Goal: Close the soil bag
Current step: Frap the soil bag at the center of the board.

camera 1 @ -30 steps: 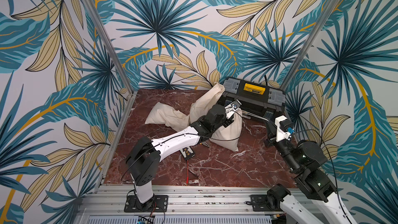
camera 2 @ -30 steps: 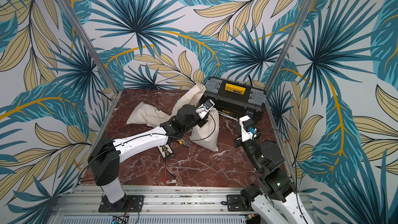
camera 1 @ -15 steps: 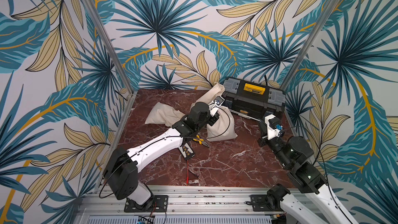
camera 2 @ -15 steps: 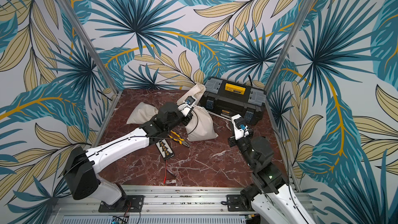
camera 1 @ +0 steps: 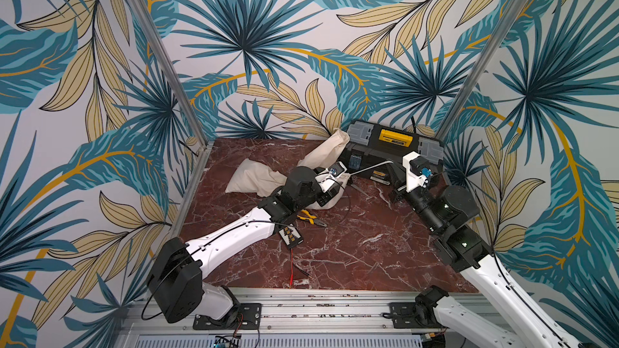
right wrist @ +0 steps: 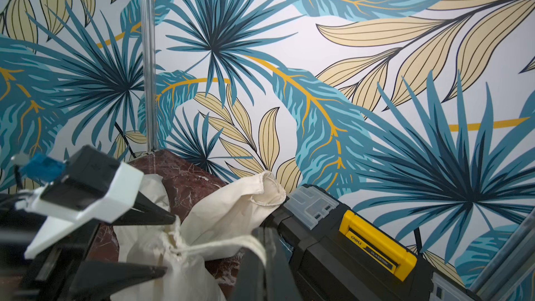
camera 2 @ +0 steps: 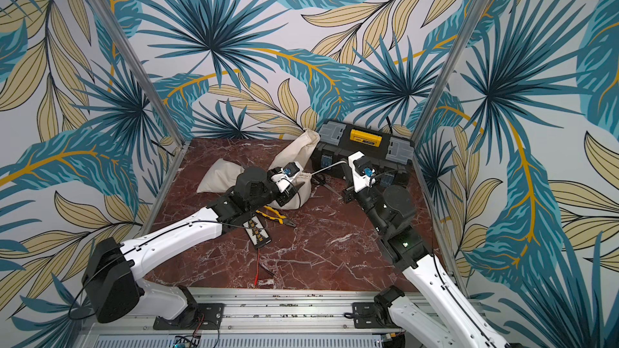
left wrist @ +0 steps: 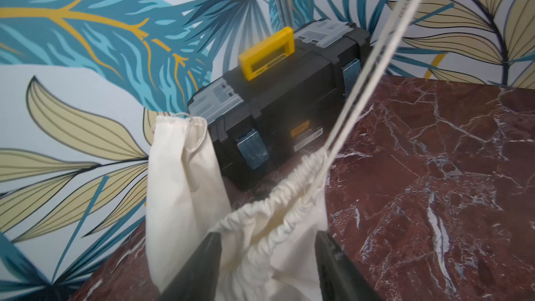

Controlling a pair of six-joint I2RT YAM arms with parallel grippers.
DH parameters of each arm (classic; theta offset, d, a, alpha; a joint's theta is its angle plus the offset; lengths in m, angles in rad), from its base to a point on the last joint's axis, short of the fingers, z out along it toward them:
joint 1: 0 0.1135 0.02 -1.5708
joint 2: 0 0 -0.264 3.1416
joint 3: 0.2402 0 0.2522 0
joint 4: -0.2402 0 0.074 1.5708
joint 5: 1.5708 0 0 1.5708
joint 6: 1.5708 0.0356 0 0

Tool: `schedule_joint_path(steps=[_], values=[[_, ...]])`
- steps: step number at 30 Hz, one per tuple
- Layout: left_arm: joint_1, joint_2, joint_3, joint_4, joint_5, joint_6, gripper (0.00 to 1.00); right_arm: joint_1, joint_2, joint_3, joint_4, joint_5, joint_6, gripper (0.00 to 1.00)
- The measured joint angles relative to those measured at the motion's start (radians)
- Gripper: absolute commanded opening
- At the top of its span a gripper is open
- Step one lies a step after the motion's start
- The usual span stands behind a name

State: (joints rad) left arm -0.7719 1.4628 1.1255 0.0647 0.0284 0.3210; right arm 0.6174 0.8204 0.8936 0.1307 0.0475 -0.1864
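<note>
Soil bag (left wrist: 278, 207) noted slumped on the table (camera 1: 351, 246), just in front of the toolbox (camera 1: 392, 148). Gathered mouth (left wrist: 292, 178) seen puckered along its hem; whether a gap is left cannot be told. Cord (left wrist: 376, 62) is drawn taut from the mouth to the right gripper (right wrist: 265, 238), whose jaws are pressed together on it. Left gripper (left wrist: 269, 235) is parted, nothing pinched.

Risks, as judged: with the neck unheld, any further pull on the cord is likely to be taken up by the whole bag, so it could be dragged or tipped rather than cinched. If a gap remains, soil could be spilled. The thin cord could slip through the closed jaws under tension. Loose cloth could be snagged by a finger (left wrist: 202, 262) when the arm is lifted away.

The bag's neck lies between the left fingers, cloth close to both. The right gripper is held apart from the bag, joined only by the cord.

Nearby: a second cloth bag (left wrist: 179, 169) leant against the toolbox; pliers (camera 1: 310, 219) on the table beside the left arm.
</note>
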Motion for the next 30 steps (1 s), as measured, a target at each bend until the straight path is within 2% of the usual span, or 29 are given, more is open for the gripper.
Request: schedule_joint_path(steps=[6,11,16,19,21,25,30], values=[[-0.044,0.071,0.091,0.001,0.072,0.016,0.68,-0.002,0.009,0.001,0.012,-0.024,0.009,0.0],[-0.052,0.114,0.154,0.026,0.183,0.004,0.7,-0.002,0.019,0.002,0.005,-0.041,0.014,0.0],[-0.063,0.151,0.185,0.04,0.278,-0.028,0.6,-0.002,0.019,0.005,0.001,-0.045,0.016,0.0],[-0.071,0.192,0.229,0.04,0.313,-0.042,0.6,-0.002,0.017,0.005,-0.002,-0.045,0.019,0.0],[-0.072,0.204,0.232,0.044,0.334,-0.051,0.55,-0.003,0.014,0.005,-0.006,-0.044,0.019,0.0],[-0.072,0.203,0.22,0.056,0.34,-0.066,0.52,-0.002,0.002,0.005,-0.021,-0.032,0.018,0.0],[-0.068,0.144,0.115,0.102,0.207,-0.093,0.52,-0.002,-0.015,0.005,-0.035,-0.018,0.018,0.0]])
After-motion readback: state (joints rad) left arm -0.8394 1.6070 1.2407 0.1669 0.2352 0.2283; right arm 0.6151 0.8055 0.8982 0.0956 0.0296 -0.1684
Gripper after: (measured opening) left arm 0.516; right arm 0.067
